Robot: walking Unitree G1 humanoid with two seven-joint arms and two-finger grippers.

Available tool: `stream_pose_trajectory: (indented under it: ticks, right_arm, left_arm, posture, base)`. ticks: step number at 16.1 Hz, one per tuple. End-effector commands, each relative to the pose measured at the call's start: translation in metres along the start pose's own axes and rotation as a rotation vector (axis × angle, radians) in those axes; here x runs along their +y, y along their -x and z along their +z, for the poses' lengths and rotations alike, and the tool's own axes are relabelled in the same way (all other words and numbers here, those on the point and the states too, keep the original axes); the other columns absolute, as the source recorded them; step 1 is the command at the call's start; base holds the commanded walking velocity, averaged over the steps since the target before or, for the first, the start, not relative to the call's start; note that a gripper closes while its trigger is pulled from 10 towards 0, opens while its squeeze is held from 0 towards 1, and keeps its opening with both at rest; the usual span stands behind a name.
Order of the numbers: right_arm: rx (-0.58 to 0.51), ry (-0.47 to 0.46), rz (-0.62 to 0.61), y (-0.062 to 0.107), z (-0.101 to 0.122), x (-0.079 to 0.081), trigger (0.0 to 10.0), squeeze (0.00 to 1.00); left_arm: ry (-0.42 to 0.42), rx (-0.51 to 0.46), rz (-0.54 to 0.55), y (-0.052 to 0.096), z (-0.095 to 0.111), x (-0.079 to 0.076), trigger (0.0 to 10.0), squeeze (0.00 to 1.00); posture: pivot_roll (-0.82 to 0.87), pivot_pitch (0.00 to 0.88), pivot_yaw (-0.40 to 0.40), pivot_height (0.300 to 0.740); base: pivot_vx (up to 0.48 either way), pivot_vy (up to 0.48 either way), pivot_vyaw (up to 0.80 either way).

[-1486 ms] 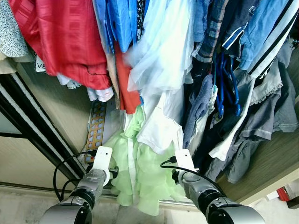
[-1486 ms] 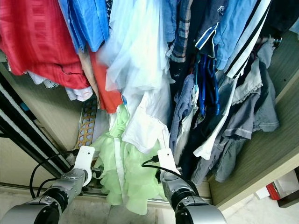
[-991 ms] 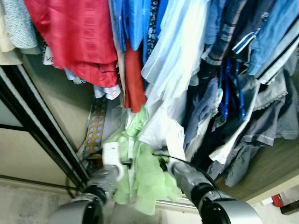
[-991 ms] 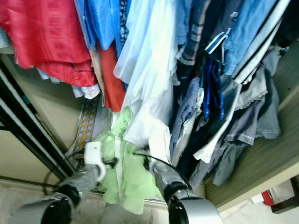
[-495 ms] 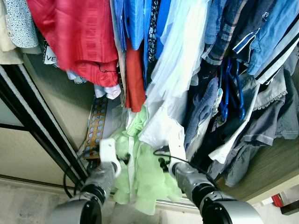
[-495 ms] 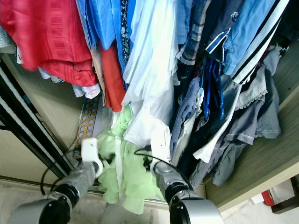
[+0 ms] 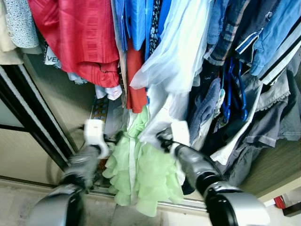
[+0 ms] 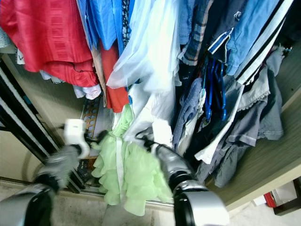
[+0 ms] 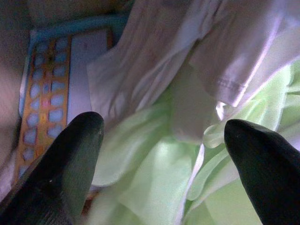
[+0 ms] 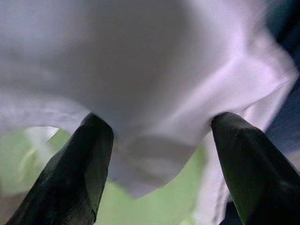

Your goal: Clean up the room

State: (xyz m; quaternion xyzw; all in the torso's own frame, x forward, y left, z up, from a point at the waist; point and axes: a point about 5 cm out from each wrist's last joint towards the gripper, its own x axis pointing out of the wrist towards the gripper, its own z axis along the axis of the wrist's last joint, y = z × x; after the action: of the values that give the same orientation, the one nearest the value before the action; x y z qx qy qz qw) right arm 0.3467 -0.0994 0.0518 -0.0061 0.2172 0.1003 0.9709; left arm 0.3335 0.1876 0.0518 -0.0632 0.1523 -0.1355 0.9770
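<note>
left end effector [image 9: 164, 154]: fingers apart | right end effector [image 10: 159, 154]: fingers apart, arm raised forward

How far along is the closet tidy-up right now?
Done: most clothes hang, like the red garment. In hand: both grippers are open at the low-hanging clothes, the right gripper with its fingers either side of the white garment, the left gripper facing the light green garment. Left: nothing is gripped yet.

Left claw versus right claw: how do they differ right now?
The left claw points at the light green dress with nothing between its open fingers; the right claw has the white garment's hem between its fingers. The left sits nearer the closet's sliding door. Both are open.
</note>
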Motion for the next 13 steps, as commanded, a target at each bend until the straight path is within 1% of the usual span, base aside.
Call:
stream_pose_trajectory:
  ticks: [1,2,3,4,5,6,7,8,9,10,11,12,13]
  right_arm:
    - [-0.063,0.002,-0.011,0.003,0.004,-0.011,10.0,0.0]
    - [-0.084,0.009,-0.02,0.006,0.003,-0.017,10.0,0.0]
    - [-0.119,0.017,-0.026,0.01,0.001,-0.023,10.0,0.0]
    - [-0.176,0.057,-0.025,0.017,0.001,-0.028,10.0,0.0]
    - [-0.258,0.064,-0.006,0.027,0.001,-0.032,10.0,0.0]
    - [-0.314,0.054,0.003,0.043,-0.001,-0.036,10.0,0.0]
    - [-0.334,0.03,0.011,0.06,-0.005,-0.04,10.0,0.0]
    - [-0.359,0.03,0.088,0.078,-0.01,-0.039,10.0,0.0]
    - [-0.344,0.037,0.115,0.089,-0.017,-0.039,10.0,0.0]
    - [-0.342,0.06,0.106,0.093,-0.019,-0.041,10.0,0.0]
    - [-0.344,0.085,0.101,0.096,-0.018,-0.043,10.0,0.0]
    - [-0.347,0.101,0.058,0.1,-0.012,-0.047,10.0,0.0]
    - [-0.344,0.124,0.04,0.101,-0.009,-0.046,10.0,0.0]
  left_arm:
    - [-0.029,-0.024,-0.079,0.007,-0.005,-0.004,10.0,0.0]
    - [-0.044,-0.048,-0.103,0.013,-0.008,-0.004,10.0,0.0]
    - [-0.035,-0.064,-0.121,0.02,-0.011,-0.006,10.0,0.0]
    - [-0.044,-0.093,-0.126,0.032,-0.014,-0.009,10.0,0.0]
    - [-0.053,-0.134,-0.118,0.046,-0.015,-0.013,10.0,0.0]
    - [-0.061,-0.157,-0.132,0.068,-0.021,-0.023,10.0,0.0]
    - [-0.043,-0.176,-0.131,0.086,-0.025,-0.032,10.0,0.0]
    - [-0.022,-0.239,-0.068,0.102,-0.019,-0.032,10.0,0.0]
    - [0.066,-0.254,0.018,0.109,-0.008,-0.026,10.0,0.0]
    - [0.043,-0.273,0.018,0.111,-0.001,-0.024,10.0,0.0]
    - [0.001,-0.293,0.003,0.113,0.008,-0.022,10.0,0.0]
    - [-0.021,-0.31,0.016,0.113,0.02,-0.017,10.0,0.0]
    - [0.002,-0.302,0.021,0.114,0.025,-0.017,10.0,0.0]
  posture:
    - [0.08,0.064,-0.03,0.74]
    - [0.07,0.074,-0.026,0.74]
    - [0.07,0.076,-0.026,0.74]
    - [0.07,0.084,-0.024,0.74]
    - [0.06,0.096,-0.022,0.74]
    - [0.06,0.101,-0.024,0.74]
    - [0.06,0.099,-0.021,0.74]
    - [0.05,0.078,-0.018,0.74]
    - [0.05,0.069,-0.018,0.74]
    - [0.05,0.057,-0.03,0.74]
    - [0.05,0.049,-0.043,0.74]
    - [0.04,0.046,-0.05,0.74]
    - [0.03,0.047,-0.053,0.74]
  base:
    - [0.0,0.0,0.0]
    - [0.0,0.0,0.0]
    - [0.0,0.0,0.0]
    - [0.0,0.0,0.0]
    - [0.0,0.0,0.0]
    - [0.0,0.0,0.0]
    - [0.0,0.0,0.0]
    - [0.0,0.0,0.0]
    - [0.0,0.0,0.0]
    - [0.0,0.0,0.0]
    - [0.0,0.0,0.0]
    - [0.0,0.0,0.0]
    - [0.0,0.0,0.0]
